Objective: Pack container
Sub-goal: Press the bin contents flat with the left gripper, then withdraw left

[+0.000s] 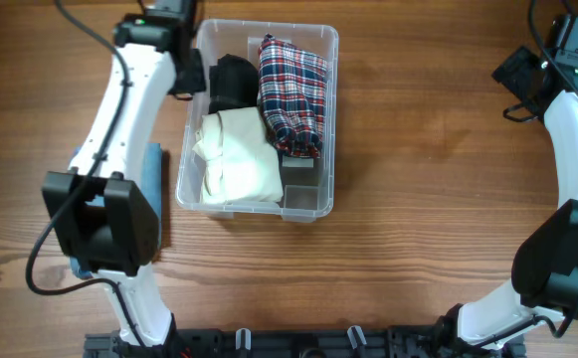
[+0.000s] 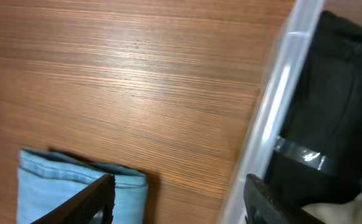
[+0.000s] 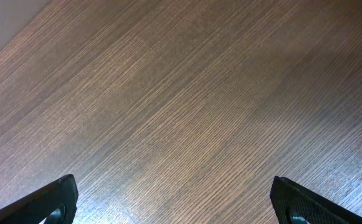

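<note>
The clear plastic container [image 1: 323, 119] stands at the table's middle. It holds a black garment [image 1: 231, 80], a red-blue plaid cloth [image 1: 293, 94] and a cream cloth [image 1: 237, 159]. My left gripper [image 1: 194, 78] is open and empty at the container's far left rim. In the left wrist view its fingers [image 2: 181, 186] straddle the container wall [image 2: 274, 106], with the black garment [image 2: 336, 93] inside. My right gripper [image 1: 520, 75] is open and empty at the far right, over bare wood [image 3: 174, 186].
A folded light-blue denim piece [image 1: 154, 174] lies on the table left of the container, partly under my left arm. It also shows in the left wrist view [image 2: 56, 183]. A black rail runs along the table's front edge [image 1: 298, 343].
</note>
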Robot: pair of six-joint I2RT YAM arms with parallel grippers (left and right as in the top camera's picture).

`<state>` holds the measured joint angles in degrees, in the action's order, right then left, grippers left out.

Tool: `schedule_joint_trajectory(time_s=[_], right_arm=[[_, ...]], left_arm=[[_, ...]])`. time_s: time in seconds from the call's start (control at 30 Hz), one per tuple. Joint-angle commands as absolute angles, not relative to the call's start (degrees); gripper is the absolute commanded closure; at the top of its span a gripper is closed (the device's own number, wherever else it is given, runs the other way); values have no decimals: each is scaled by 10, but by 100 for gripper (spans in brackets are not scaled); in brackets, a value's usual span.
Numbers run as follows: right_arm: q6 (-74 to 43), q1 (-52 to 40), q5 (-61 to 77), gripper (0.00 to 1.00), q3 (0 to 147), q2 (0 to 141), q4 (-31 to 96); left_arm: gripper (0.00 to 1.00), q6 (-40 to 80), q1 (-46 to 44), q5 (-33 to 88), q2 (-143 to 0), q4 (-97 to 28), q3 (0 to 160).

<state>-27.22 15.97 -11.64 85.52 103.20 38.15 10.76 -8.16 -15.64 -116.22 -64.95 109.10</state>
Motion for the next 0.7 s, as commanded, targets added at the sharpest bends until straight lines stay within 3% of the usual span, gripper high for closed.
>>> schedule_joint_trajectory(time_s=[0.0,0.27,0.57,0.67], right_arm=[[-281,158,-120,0,855,1039,380],[-281,158,-120,0,855,1039,380],[-281,158,-120,0,855,1039,380],[-281,158,-120,0,855,1039,380]], left_arm=[[34,28,-52,-65,-1142,-650,1087],[35,-30,-46,23,-1147,-650,1079],[37,-38,-47,37,-1182,-653,1079],[46,-21,-47,37,-1194,-654,1079]])
